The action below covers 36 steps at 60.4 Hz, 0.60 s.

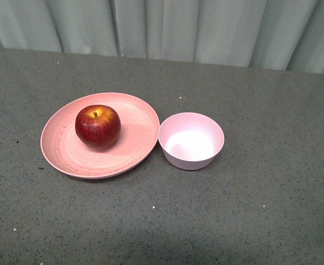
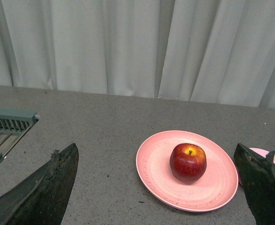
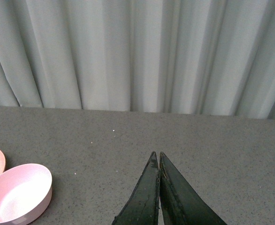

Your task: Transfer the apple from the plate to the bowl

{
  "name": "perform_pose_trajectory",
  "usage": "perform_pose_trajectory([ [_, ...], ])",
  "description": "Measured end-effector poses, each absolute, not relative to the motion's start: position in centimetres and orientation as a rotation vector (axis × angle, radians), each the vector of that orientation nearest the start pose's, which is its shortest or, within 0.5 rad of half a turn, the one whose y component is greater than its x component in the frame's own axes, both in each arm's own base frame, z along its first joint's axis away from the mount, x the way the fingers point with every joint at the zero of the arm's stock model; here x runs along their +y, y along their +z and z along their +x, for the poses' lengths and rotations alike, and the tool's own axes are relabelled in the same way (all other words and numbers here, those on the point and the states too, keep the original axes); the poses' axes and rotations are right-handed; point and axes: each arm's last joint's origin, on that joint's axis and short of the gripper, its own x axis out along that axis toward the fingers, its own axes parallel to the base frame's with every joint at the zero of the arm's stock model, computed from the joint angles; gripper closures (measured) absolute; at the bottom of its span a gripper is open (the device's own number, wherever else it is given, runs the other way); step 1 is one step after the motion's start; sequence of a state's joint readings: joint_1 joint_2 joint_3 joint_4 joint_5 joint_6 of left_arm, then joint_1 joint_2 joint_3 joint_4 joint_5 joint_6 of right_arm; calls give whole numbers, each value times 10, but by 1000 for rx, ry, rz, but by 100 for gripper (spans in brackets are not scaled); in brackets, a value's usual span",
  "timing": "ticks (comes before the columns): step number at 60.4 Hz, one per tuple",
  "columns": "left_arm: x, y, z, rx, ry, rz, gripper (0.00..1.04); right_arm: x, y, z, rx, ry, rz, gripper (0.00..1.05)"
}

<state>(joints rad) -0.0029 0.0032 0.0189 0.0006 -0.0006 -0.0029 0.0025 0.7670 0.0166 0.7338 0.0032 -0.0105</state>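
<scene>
Apple (image 1: 98, 127) sits stem-up on the plate (image 1: 137, 144). The bowl (image 1: 191, 141) is just beside the plate's right edge. Left gripper (image 2: 156, 149) is spread wide and faces the apple; right gripper (image 3: 156, 154) is pressed closed over the grey table (image 1: 261, 221).

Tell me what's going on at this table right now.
Nothing is being handled yet. The apple sits on the plate, and the bowl stands empty right beside it. The left gripper is open and empty, held back from the plate with the apple in front of it. The right gripper is shut on nothing, off to the bowl's side.
</scene>
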Motion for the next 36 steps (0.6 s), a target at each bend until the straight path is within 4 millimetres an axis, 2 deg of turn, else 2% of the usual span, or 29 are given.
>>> perform_pose_trajectory([
  [36,0,170,97,-16,-2,-3,7,0,168,121,-7,1,-10,104],
])
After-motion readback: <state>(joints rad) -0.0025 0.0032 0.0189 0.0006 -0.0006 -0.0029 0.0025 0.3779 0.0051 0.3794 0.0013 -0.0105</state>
